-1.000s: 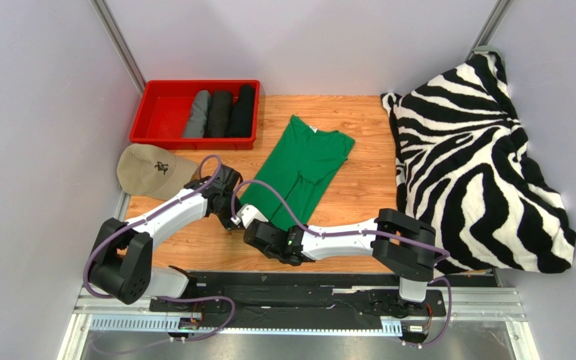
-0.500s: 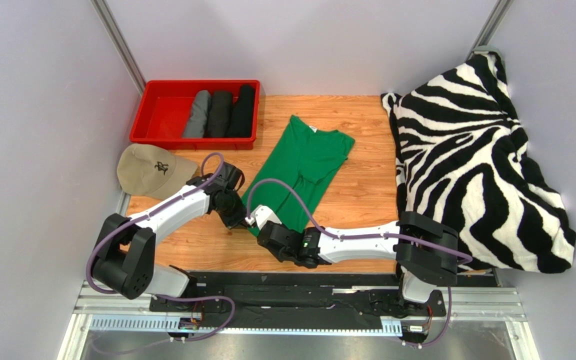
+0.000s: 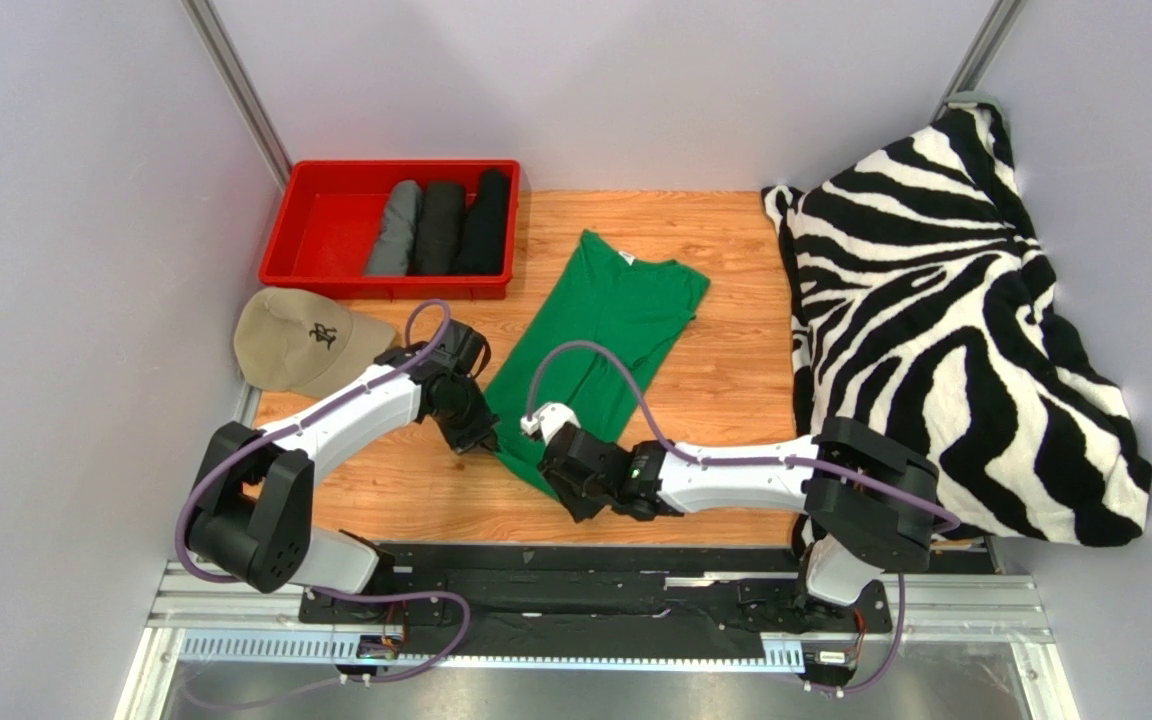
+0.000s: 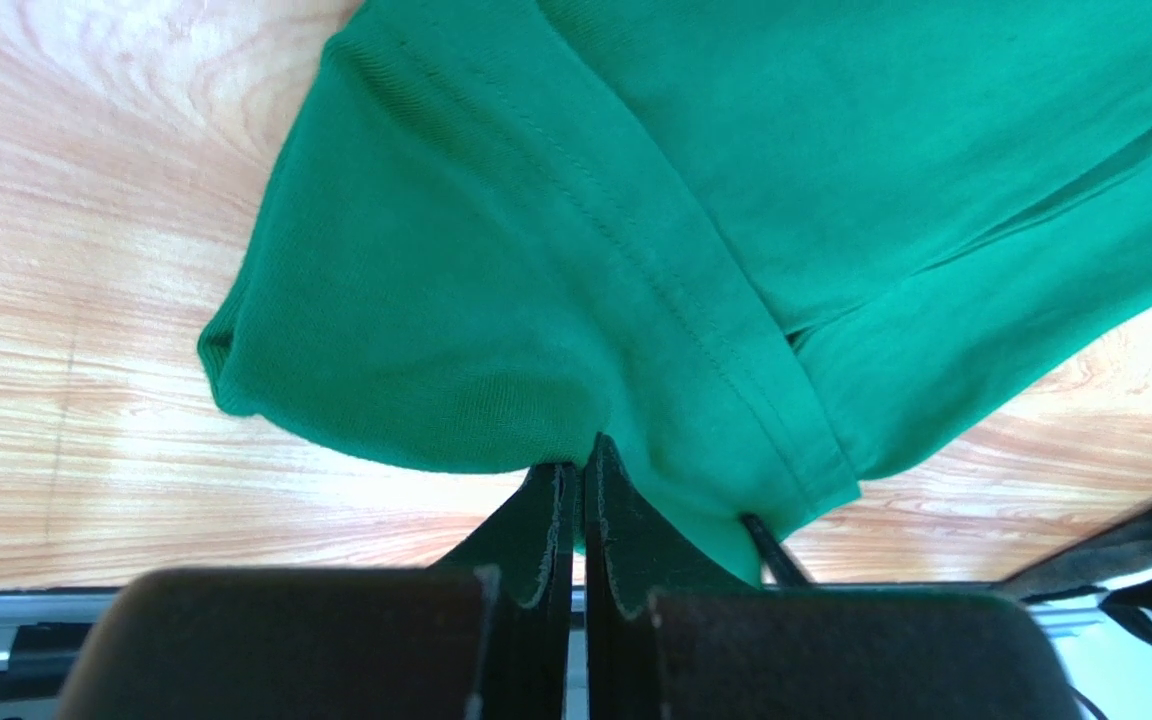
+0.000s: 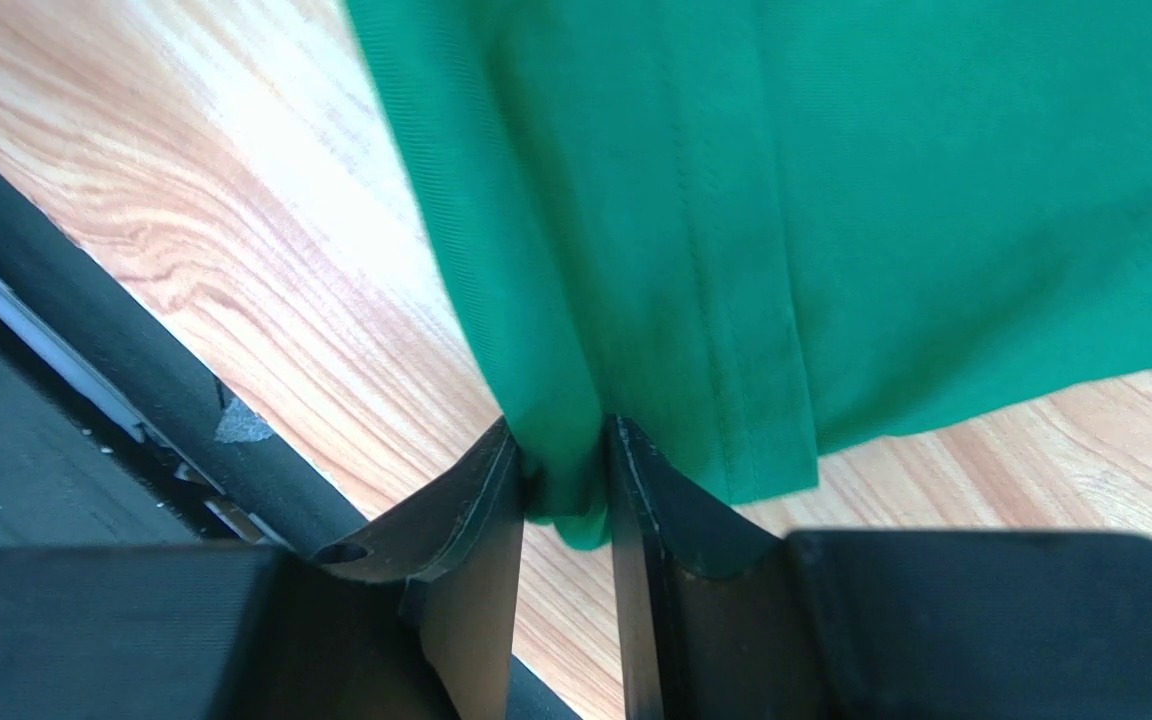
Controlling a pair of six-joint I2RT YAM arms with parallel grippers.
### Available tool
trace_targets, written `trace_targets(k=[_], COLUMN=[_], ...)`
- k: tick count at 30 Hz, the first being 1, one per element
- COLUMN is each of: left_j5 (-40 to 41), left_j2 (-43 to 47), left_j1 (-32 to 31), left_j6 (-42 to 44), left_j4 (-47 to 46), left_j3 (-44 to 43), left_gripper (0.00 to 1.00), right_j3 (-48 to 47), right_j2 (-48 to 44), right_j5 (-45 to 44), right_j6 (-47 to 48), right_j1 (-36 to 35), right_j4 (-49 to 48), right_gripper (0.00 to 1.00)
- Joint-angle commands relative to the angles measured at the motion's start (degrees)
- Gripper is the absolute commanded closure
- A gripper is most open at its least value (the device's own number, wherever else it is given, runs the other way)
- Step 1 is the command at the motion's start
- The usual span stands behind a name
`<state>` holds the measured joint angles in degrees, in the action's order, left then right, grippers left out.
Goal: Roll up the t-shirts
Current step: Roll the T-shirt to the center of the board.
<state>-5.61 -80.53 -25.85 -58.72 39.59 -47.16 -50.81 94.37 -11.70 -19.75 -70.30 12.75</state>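
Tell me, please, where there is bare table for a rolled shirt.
Bare wood lies between the green t-shirt and the zebra blanket, and behind the shirt beside the red tray. Crowded: the shirt's near hem, where both jaws are.

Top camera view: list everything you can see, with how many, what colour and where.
green t-shirt: one, bright green, lying flat mid-table
grey t-shirt: one, grey, rolled, leftmost in the tray
black t-shirts: two, black, rolled, right of the grey one
red tray: one, red, far left corner of the table
cap: one, beige, left edge, in front of the tray
blanket: one, black-and-white zebra stripes, heaped on the right
table: one, light wood
left gripper: one, black, shut on the shirt's near hem
right gripper: one, black, closing on the same hem
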Motion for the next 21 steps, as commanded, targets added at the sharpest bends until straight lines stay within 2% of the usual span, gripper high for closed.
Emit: trace_targets(k=[1,2,11,14,21], left_j5=[3.0,3.1,4.9,5.1,5.5], left_j2=[-0.1,-0.1,-2.3,-2.7,-3.1], left_j1=[0.4,0.4,0.4,0.4,0.6], left_j6=[2.5,2.8,5.5,5.9,6.9], left_j4=[0.7,0.7,-0.3,-1.1,-2.4], left_j3=[-2.9,-3.2,-5.6,-5.8,-6.3], left_gripper=[0.97,0.97,0.88,0.80,0.78], right_j3=[1.9,2.1,2.5,2.6,1.1], right_j2=[-3.2,-3.5,-1.7,-1.0,3.5], right_j5=[9.1,13.2,32.3,36.5,41.1], right_j6=[-2.7,-2.8,-6.2,-7.5,-10.4], right_j1=[4.5,6.1,16.2,18.9,22.2], right_j4=[-2.4,-2.6,-4.2,-4.6,-3.6], right_gripper=[0.70,0.71,0.75,0.75,0.79])
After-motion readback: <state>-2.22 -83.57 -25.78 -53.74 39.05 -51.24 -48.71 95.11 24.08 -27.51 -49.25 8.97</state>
